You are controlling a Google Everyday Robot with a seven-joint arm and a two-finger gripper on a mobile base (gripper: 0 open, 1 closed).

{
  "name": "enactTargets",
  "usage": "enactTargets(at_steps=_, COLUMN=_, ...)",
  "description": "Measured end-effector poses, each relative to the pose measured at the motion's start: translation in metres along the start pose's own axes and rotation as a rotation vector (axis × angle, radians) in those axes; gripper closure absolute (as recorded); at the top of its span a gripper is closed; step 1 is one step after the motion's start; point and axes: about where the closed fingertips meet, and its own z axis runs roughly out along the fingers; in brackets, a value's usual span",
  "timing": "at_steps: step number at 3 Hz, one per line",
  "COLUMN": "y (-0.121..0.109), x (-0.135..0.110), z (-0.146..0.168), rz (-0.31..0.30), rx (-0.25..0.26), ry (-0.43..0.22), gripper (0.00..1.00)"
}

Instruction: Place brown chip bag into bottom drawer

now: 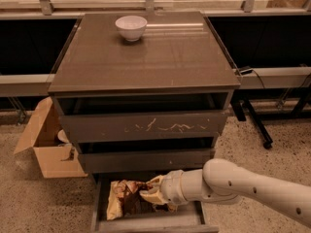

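The brown chip bag (124,199), crumpled dark brown with pale yellow ends, is held inside the open bottom drawer (146,224), toward its left side. My gripper (151,190) reaches in from the right, low over the drawer. Its pale fingers (148,196) are closed on the bag's right end. My white arm (243,188) runs off to the lower right. The back of the drawer is hidden under the cabinet.
The cabinet (146,57) has a scratched-front top drawer (146,126) and a plain middle drawer (146,159), both slightly out. A white bowl (130,27) stands on top. An open cardboard box (46,147) sits on the floor to the left. Table legs (252,120) stand to the right.
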Motion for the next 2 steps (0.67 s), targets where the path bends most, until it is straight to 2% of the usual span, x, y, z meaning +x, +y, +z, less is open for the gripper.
enactTargets(at_steps=1, y=-0.003, x=0.015, z=0.005, rz=0.037, rx=0.013, ry=0.015, gripper=1.00)
enactTargets(at_steps=2, y=-0.023, x=0.095, z=0.018, rz=0.152, rx=0.102, ry=0.066, gripper=1.00)
